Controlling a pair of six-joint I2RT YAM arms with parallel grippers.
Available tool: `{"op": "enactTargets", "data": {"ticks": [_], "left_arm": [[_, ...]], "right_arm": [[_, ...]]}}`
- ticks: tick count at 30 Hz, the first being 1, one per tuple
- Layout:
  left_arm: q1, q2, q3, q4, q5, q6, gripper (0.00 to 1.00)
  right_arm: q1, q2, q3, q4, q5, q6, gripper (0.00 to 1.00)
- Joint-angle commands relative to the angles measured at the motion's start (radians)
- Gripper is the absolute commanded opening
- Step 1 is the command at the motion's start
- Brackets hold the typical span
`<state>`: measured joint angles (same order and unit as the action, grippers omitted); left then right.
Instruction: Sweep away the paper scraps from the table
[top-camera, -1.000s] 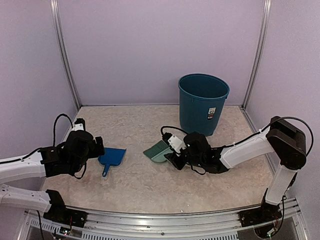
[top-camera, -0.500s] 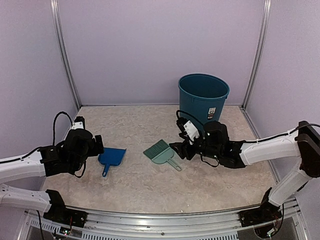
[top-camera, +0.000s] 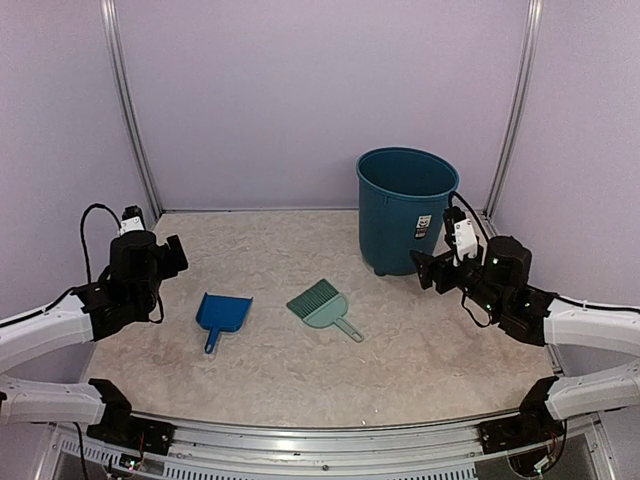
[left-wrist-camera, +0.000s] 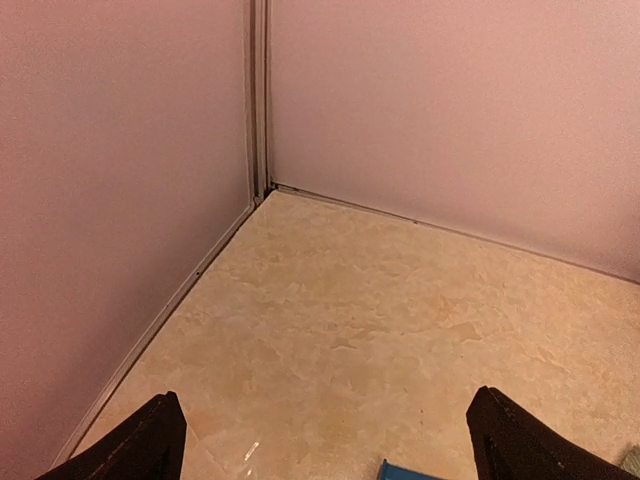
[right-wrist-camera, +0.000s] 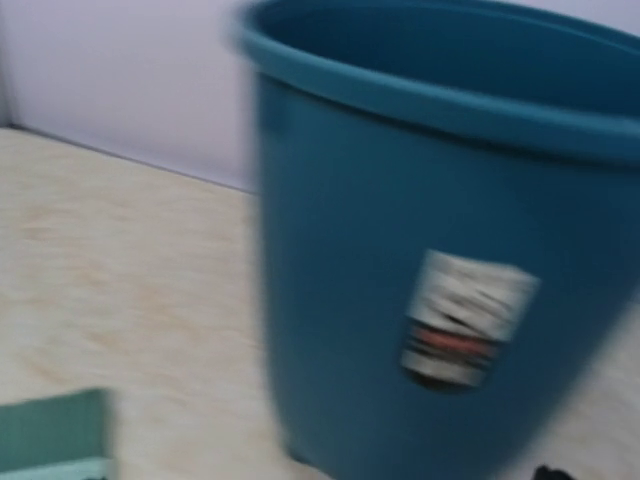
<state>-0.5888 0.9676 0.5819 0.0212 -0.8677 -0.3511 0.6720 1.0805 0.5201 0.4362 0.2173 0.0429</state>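
Note:
No paper scraps show in any view. The beige table (top-camera: 290, 375) carries a blue dustpan (top-camera: 222, 313) at the left and a pale green hand brush (top-camera: 320, 303) in the middle, both lying loose. My left gripper (top-camera: 172, 257) hovers up and left of the dustpan. In the left wrist view its fingers (left-wrist-camera: 150, 440) stand wide apart over bare table, open, with a corner of the dustpan (left-wrist-camera: 408, 471) at the bottom edge. My right gripper (top-camera: 428, 271) is raised beside the bin, far right of the brush, open and holding nothing.
A teal bin (top-camera: 405, 205) stands at the back right; it fills the blurred right wrist view, its label (right-wrist-camera: 465, 315) facing me. Lilac walls close in on three sides, and a silver rail (top-camera: 330, 432) runs along the near edge.
My right gripper let go of the brush's handle, opened, and swung up and right to the bin. The brush stays on the table. My left gripper drew back up and left from the dustpan.

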Motion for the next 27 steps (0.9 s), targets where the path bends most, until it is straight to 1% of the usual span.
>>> {"op": "enactTargets", "data": {"ticks": [1,4,6,9,11,13,15,20,22,25,26,27], "left_arm": [[0.113,-0.013,-0.088,0.260,0.047,0.108,0.98],[0.166,-0.016,-0.175,0.446,0.078,0.174,0.97],[0.188,0.007,-0.219,0.556,0.078,0.217,0.97],[0.224,0.059,-0.227,0.601,0.085,0.216,0.97],[0.242,0.108,-0.233,0.634,0.109,0.221,0.97],[0.258,0.145,-0.240,0.673,0.159,0.235,0.97],[0.265,0.181,-0.257,0.727,0.176,0.244,0.98],[0.294,0.241,-0.338,0.926,0.249,0.274,0.98],[0.318,0.272,-0.362,1.004,0.278,0.265,0.98],[0.341,0.344,-0.382,1.108,0.294,0.242,0.97],[0.340,0.366,-0.377,1.124,0.293,0.254,0.96],[0.335,0.386,-0.354,1.086,0.290,0.256,0.95]], "right_arm": [[-0.056,-0.081,-0.066,-0.052,0.163,0.034,0.92],[-0.097,-0.147,-0.128,-0.029,0.259,0.076,0.96],[-0.127,-0.192,-0.183,0.021,0.291,0.094,0.98],[-0.173,-0.244,-0.264,0.120,0.300,0.098,1.00],[-0.199,-0.252,-0.299,0.180,0.333,0.098,1.00],[-0.223,-0.239,-0.330,0.250,0.368,0.089,0.99],[-0.247,-0.212,-0.355,0.319,0.376,0.071,1.00],[-0.272,-0.132,-0.384,0.473,0.421,-0.002,1.00],[-0.276,-0.112,-0.408,0.565,0.430,-0.031,0.99],[-0.288,-0.076,-0.434,0.665,0.452,-0.126,0.99],[-0.298,-0.059,-0.438,0.690,0.466,-0.141,0.99],[-0.309,-0.037,-0.444,0.734,0.471,-0.143,1.00]]}}
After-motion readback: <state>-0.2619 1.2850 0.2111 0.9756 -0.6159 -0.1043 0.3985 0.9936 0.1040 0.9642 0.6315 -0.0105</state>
